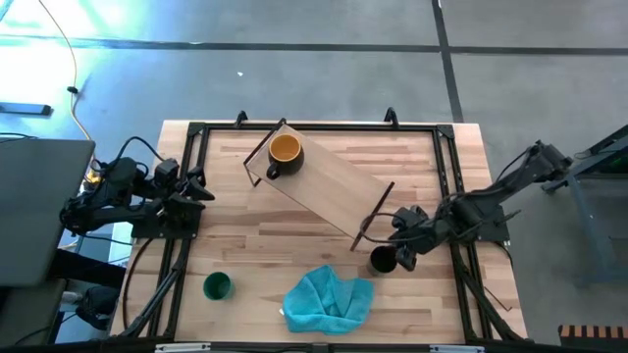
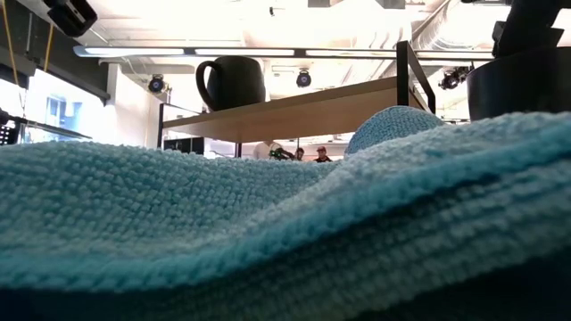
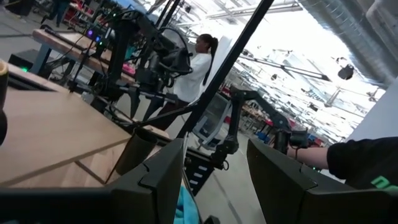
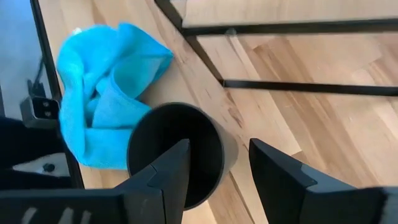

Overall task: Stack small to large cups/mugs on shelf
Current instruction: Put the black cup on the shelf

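Fingers of the right gripper [image 4: 214, 171] stood spread, still above the black cup [image 4: 177, 152], one over its opening, one beyond its wall. Rigid, light, smooth: pinch that wall. Left gripper [image 1: 194, 186] waited apart, spread.

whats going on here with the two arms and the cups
The right gripper is open above the round black cup on the table beside the long light wooden shelf. The yellow-orange mug with a dark handle already stands on that shelf. The small green cup and crumpled teal-blue cloth lie untouched. The left gripper waits open at the table's left edge.
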Robot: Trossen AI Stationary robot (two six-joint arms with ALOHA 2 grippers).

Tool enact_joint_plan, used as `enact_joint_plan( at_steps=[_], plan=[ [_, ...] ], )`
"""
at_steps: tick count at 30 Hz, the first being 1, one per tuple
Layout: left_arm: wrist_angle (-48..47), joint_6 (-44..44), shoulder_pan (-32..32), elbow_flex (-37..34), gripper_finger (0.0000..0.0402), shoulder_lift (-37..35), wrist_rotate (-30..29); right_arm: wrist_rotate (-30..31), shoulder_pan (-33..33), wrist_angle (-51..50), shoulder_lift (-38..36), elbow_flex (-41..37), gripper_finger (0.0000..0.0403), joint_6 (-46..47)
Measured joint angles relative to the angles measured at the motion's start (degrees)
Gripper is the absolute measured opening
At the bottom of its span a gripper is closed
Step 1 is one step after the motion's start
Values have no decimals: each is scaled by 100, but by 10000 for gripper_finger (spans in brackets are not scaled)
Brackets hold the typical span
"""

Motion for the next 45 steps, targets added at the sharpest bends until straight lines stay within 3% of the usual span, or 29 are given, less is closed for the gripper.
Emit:
enact_joint_plan(
  at_steps=[6, 45],
  plan=[
    [-28, 4, 1, 0, 166, 0, 0, -326, -125, 21, 289, -2, 158, -239],
    [-91, 14, 2, 0, 166, 0, -2, -409, -188, -152, 575, -2, 158, -374]
  ],
)
